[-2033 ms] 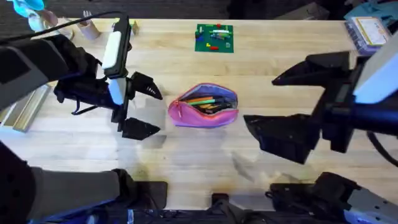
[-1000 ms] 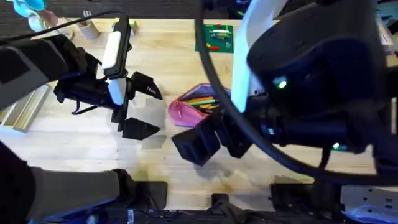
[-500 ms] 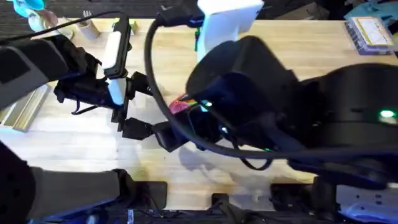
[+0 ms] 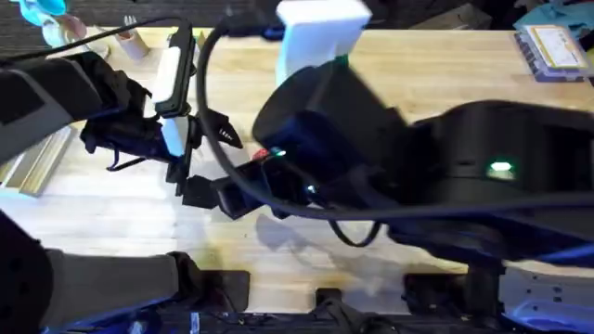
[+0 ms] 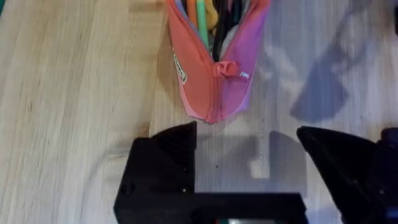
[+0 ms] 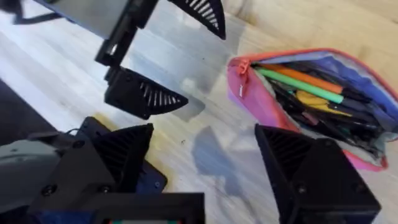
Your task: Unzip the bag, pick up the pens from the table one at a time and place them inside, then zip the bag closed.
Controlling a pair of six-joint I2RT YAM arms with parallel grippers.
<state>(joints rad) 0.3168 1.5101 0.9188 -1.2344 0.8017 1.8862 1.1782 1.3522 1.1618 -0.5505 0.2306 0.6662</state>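
Observation:
The pink bag (image 6: 348, 155) lies unzipped on the table (image 5: 74, 93), its zipper pull (image 6: 239, 91) hanging at the near end. Several pens sit inside, among them a green pen (image 6: 298, 84) and black ones. My left gripper (image 5: 245, 134) is open just short of the bag's (image 5: 205, 93) zipper end and touches nothing. It hangs left of centre in the overhead view (image 4: 209, 160). My right gripper (image 6: 205, 134) is also open, well above the table beside that same end. The right arm (image 4: 399, 186) rises dark and large under the overhead camera and covers nearly all of the bag.
Small wooden cups (image 4: 135, 42) stand at the far left of the table. A pale bar (image 4: 37, 167) lies along the left edge and a clear box (image 4: 548, 46) sits at the far right corner. Bare wood lies in front of the bag.
My right arm has swung from the right side across the middle toward the left, close under the camera, covering the bag and the green board. The left arm has stayed put.

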